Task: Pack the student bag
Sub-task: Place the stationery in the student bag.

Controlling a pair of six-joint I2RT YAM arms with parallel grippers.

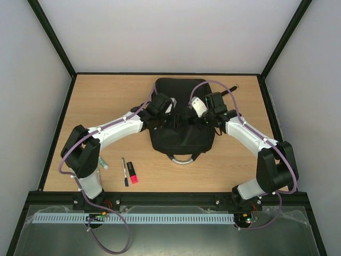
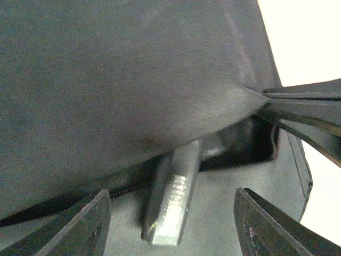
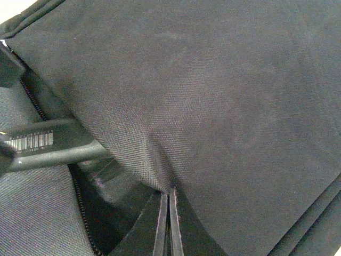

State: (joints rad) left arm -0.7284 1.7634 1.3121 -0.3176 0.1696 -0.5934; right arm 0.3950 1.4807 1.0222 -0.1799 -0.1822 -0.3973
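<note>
Backpack sat central on the surface, right claw pinched shut on its fabric, left claw wide either side of a silvery bar half inside the pocket. Best bet was nudging it deeper, fabric held high.

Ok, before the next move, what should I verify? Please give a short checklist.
1. Right gripper pinches the bag fabric, opening held up: ok.
2. Left gripper open, clear of the grey item: ok.
3. Grey item fully inside the opening: not ok, part sticks out.
4. Room deeper inside: cannot tell.
5. Everything packed: not ok, pen and highlighter lie on the table.
</note>
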